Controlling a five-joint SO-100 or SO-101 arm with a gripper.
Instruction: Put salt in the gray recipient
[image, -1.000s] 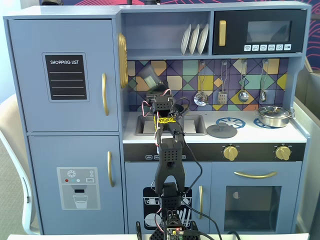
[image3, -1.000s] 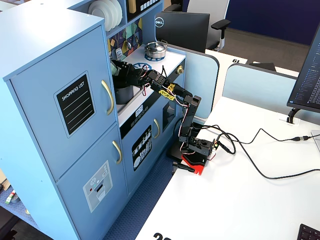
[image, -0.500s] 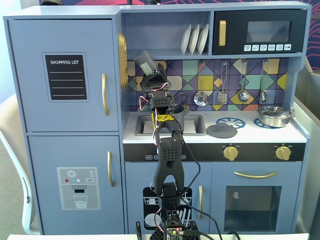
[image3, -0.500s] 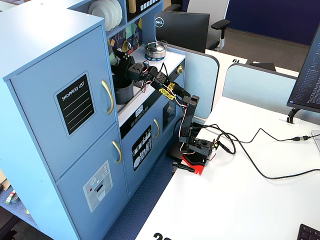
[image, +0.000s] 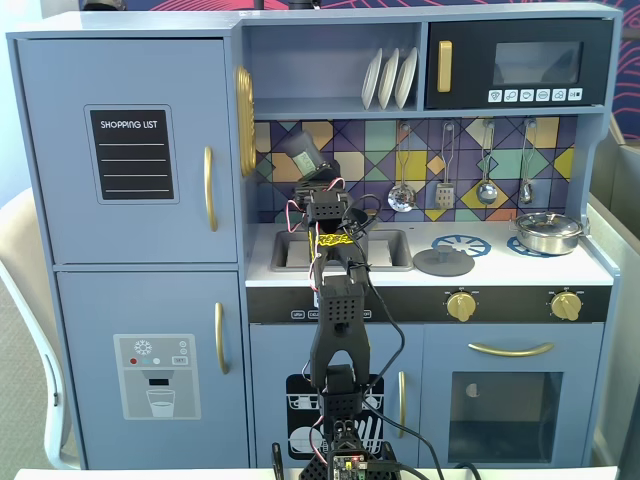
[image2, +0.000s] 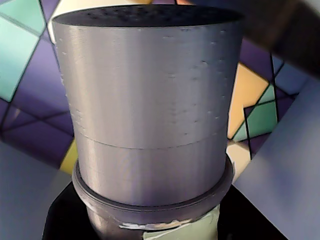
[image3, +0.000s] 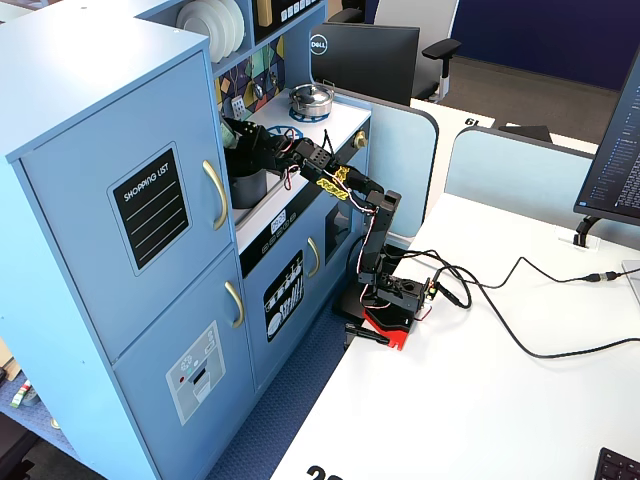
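Observation:
The salt is a gray cylindrical shaker, held tilted above the sink in front of the tiled backsplash. My gripper is shut on its lower body. In the wrist view the salt fills the frame, its perforated cap pointing away and a pale green label at the bottom edge; the black fingers of my gripper flank it. In the side fixed view the gray recipient, a dark pot, stands in the sink just below my gripper. My arm hides most of the pot in the front view.
A flat gray lid lies on the counter to the right of the sink. A shiny steel pan sits on the far right burner. Utensils hang on the backsplash, plates stand on the shelf above, and the cabinet wall is close on the left.
Half a second ago the gripper had swung the shaker up toward the shelf; it is now back down at about the height it had one second ago, still gripped.

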